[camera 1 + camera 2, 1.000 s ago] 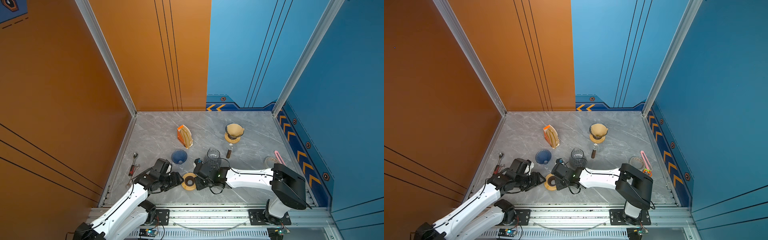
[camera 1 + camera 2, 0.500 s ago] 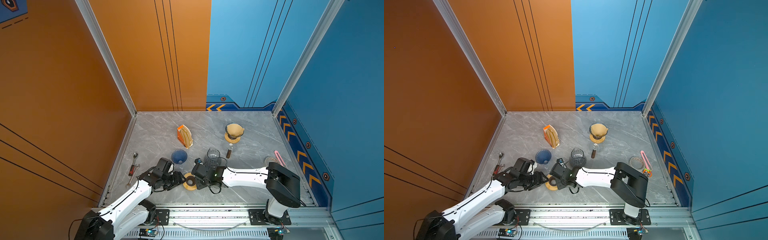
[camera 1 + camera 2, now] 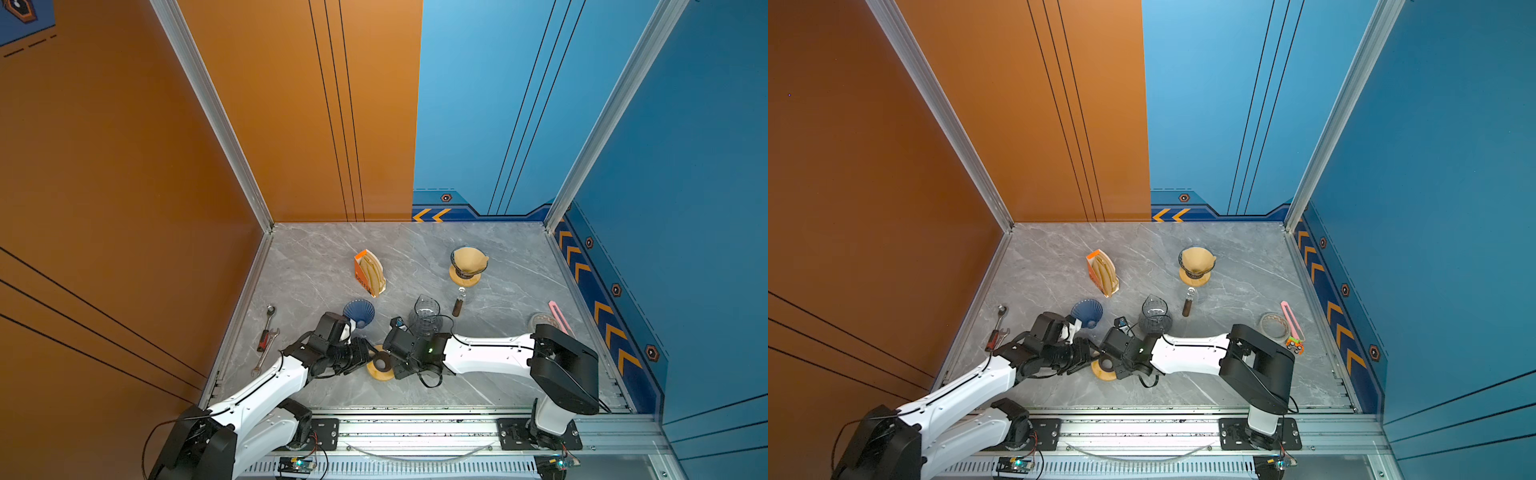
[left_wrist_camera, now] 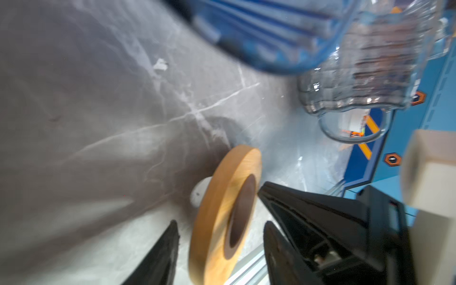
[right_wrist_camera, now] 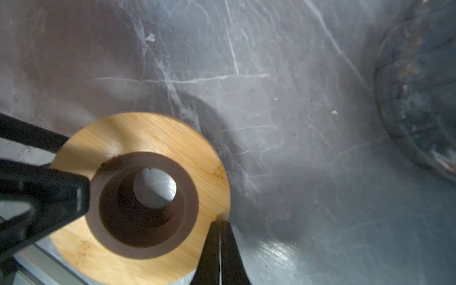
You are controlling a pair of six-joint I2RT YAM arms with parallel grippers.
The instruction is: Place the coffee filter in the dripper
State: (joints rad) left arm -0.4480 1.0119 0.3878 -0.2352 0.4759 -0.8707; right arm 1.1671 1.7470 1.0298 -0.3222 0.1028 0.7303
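At the far left of the grey marble desk (image 3: 316,257) lie two metal wrenches (image 3: 266,332), well apart from everything else. Next is the left tool (image 4: 220,223), low over the front of the desk. Its jaws are partly spread on either side of the rim of a round wooden ring with a brown inner collar (image 5: 197,158). The left wrist view shows a sliver of desk between each side and the wood, so it is not clamped. Just behind that tool sits the ribbed blue cone dripper (image 3: 359,311). Farther back, near it but not touching, the stack of brown paper coffee filters (image 3: 371,272) stands in an orange cardboard holder (image 3: 359,274), away from both tools. The right tool (image 5: 219,229) has its jaws pressed together, holding nothing, with its tip touching the ring's edge. Just behind it stands a clear ribbed glass carafe (image 3: 427,318), then a small brown-handled implement (image 3: 458,305). Farther back is a second dripper lined with a paper filter (image 3: 468,259), on a wooden base. Near the right edge lie a clear round glass disc (image 3: 542,321) and a pink stick (image 3: 559,318).
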